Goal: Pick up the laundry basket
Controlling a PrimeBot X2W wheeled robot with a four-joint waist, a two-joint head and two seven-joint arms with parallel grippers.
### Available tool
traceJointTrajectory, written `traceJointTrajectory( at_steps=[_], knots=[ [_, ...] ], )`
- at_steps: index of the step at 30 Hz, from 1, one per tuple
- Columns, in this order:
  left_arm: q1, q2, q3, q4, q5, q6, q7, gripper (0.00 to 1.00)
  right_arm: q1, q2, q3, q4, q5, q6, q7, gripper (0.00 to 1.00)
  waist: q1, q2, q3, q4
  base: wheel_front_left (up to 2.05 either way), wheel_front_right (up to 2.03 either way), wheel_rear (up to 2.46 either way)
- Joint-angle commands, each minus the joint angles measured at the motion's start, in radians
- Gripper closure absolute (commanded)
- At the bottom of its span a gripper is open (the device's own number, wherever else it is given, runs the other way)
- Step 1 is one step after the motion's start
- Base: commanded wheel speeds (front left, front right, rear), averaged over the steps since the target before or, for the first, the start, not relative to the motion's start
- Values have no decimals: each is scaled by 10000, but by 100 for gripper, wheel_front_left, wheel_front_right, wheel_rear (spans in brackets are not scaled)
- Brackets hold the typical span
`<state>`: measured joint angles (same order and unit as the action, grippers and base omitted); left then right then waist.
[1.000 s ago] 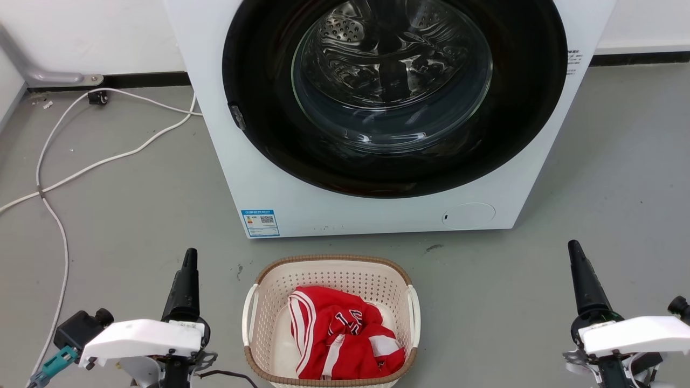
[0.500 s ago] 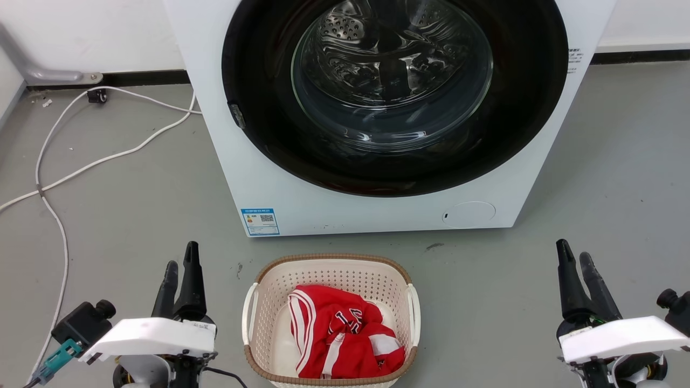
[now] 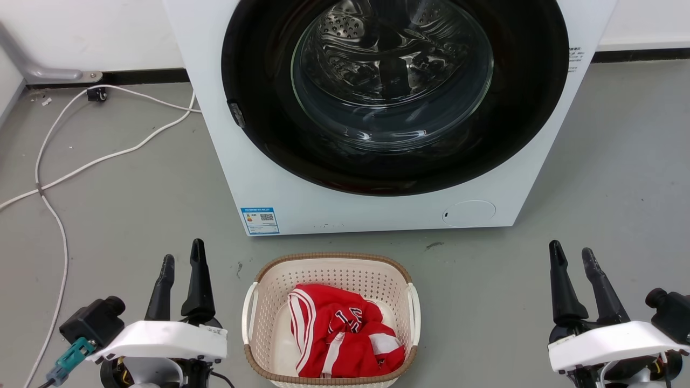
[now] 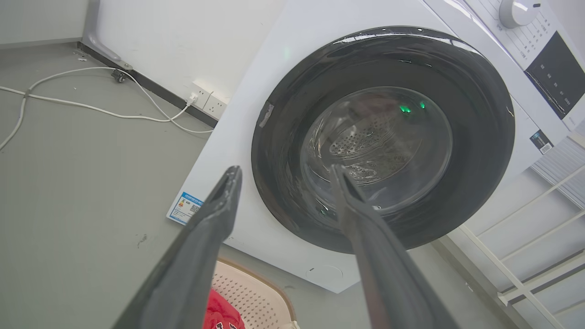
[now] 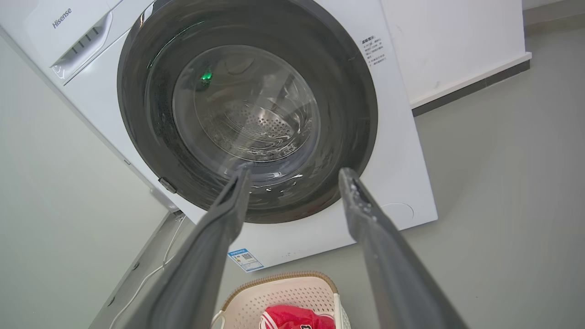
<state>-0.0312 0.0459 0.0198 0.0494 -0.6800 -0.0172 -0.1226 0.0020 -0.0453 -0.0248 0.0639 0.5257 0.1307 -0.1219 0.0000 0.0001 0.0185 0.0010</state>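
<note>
Floor: laundry basket, handles left/right, long axis unclear, near rim cut off; left gripper and right gripper fully open, empty.

You have a cream-white laundry basket dotted all over with small holes, its rim brown and woven-looking; the garment is red with white stripes; the washing machine is white, its door ring black, its label blue; the floor is plain grey.

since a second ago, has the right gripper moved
Yes. The right gripper has shifted left, toward the laundry basket, which has stayed put.
</note>
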Motion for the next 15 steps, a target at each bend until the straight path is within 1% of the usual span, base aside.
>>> traceJointTrajectory(
  at_steps=[1, 15],
  knots=[
    [8, 42, -14, -184, 331, 28, -101, 0, 1, -47, 18, -186, -358, 0, -104, 0, 0, -1, 0, 3, 0, 0, 0],
    [173, 46, -160, -279, 1929, 120, -462, 0, 171, -55, 92, -353, -1998, 0, -477, 0, 0, -1, 27, 17, 0, 0, 0]
  ],
)
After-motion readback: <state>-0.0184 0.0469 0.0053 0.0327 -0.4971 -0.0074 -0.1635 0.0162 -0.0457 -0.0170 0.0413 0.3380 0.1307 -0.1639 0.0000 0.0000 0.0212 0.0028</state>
